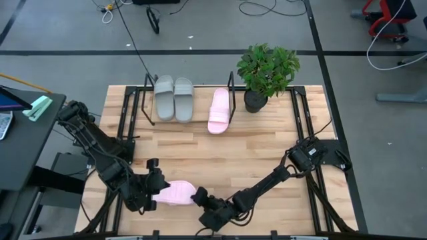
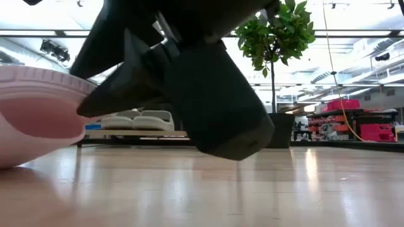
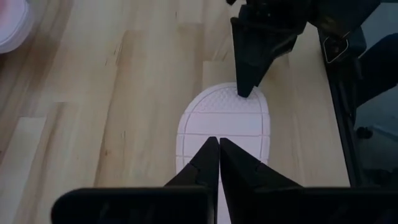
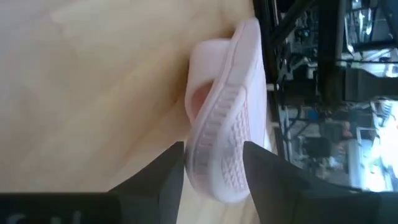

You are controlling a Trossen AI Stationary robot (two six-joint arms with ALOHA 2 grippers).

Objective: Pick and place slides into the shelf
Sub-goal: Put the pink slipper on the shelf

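A pink slide, likely light, soft and best gripped at its stiffer sole edge, is flanked by the right gripper's spread fingers, with the left gripper pressed together just opposite.

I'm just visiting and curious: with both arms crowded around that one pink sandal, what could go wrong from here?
The right hand straddles the tipped-up pink sandal at its very end, so it might slip out when lifted. The left hand, fingers shut, is close on the other side; the arms could bump. On the shelf, the other pink sandal overhangs the edge.
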